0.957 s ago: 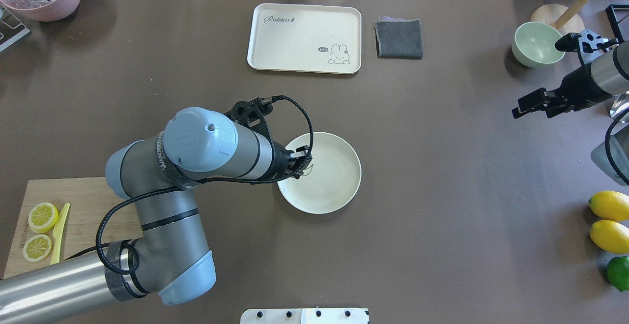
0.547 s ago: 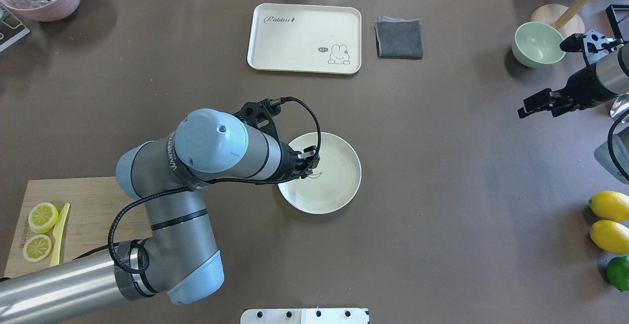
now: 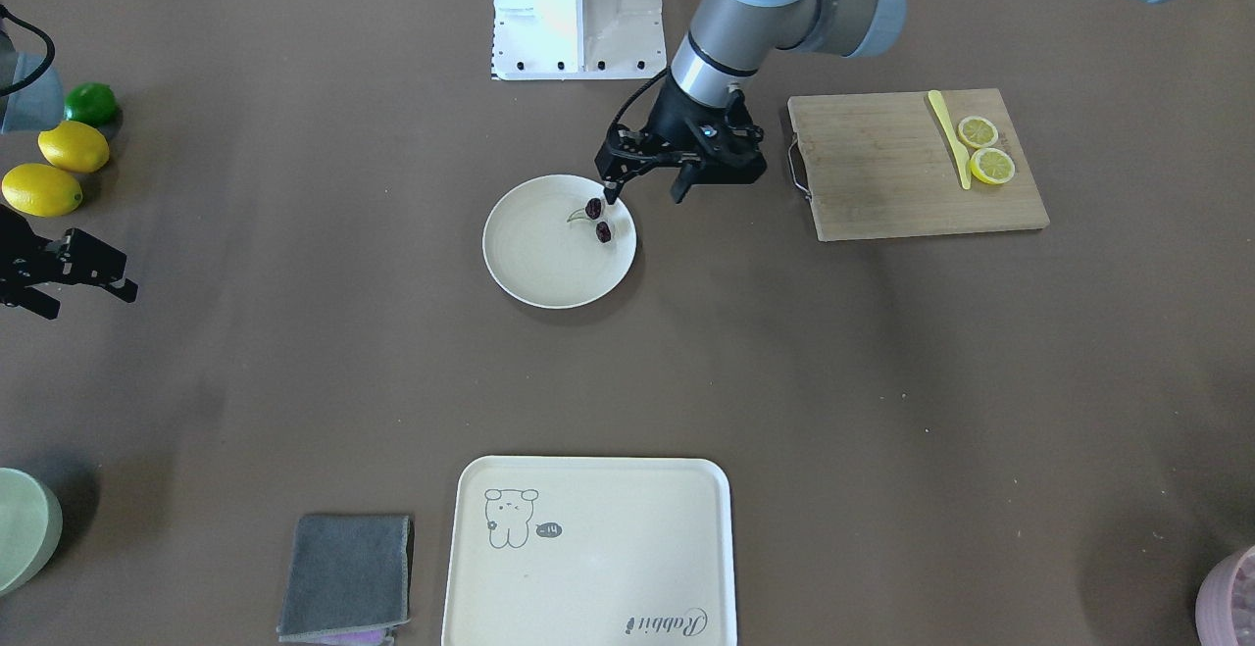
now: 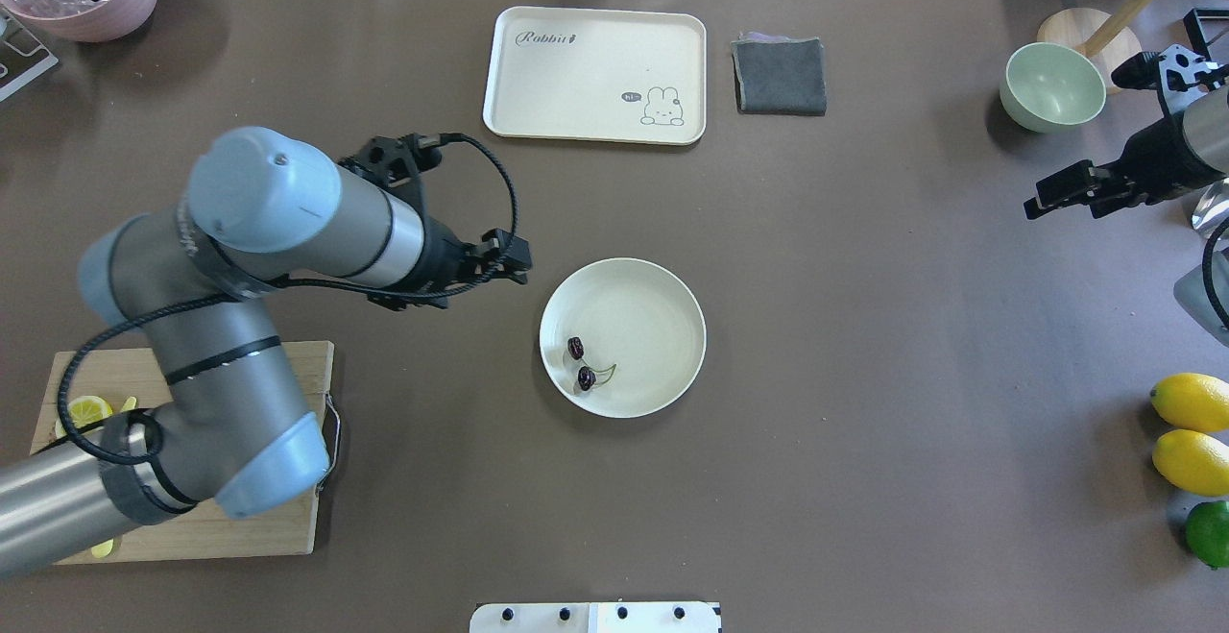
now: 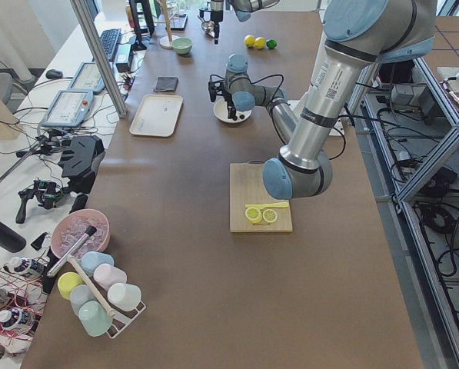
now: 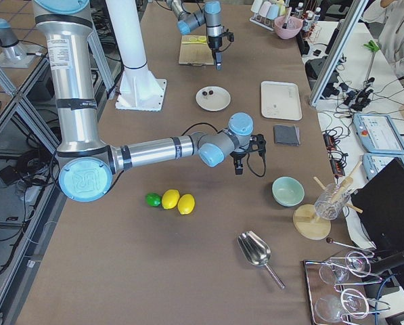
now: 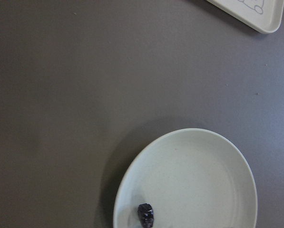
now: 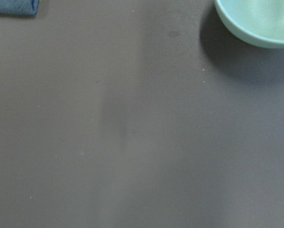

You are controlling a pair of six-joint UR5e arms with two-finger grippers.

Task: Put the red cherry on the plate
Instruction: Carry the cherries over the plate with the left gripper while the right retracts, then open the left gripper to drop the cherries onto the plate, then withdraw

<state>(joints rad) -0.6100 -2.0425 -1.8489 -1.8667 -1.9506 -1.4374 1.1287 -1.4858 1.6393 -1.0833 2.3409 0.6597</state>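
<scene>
The red cherry point(image 4: 582, 365), a pair of dark fruits on a green stem, lies on the left part of the round cream plate point(image 4: 653, 326). The front-facing view shows the red cherry point(image 3: 603, 231) near the plate's point(image 3: 539, 264) rim. My left gripper point(image 4: 518, 263) hangs left of the plate, clear of its rim, open and empty, and its fingers point(image 3: 678, 191) stand spread apart. In the left wrist view one fruit of the red cherry point(image 7: 145, 214) sits low on the plate point(image 7: 199, 175). Far right, my right gripper point(image 4: 1051, 196) is open and empty.
A cream tray point(image 4: 595, 74) and a grey cloth point(image 4: 779, 76) lie at the far edge. A pale green bowl point(image 4: 1051, 85) stands at the far right. A cutting board point(image 3: 882, 175) with lemon slices sits by the left arm. Lemons point(image 4: 1191, 401) and a lime point(image 4: 1208, 532) rest at the right edge.
My left gripper let go of the cherry and drew back leftward off the plate. The cherry now lies on the plate. The right gripper drifted slightly right.
</scene>
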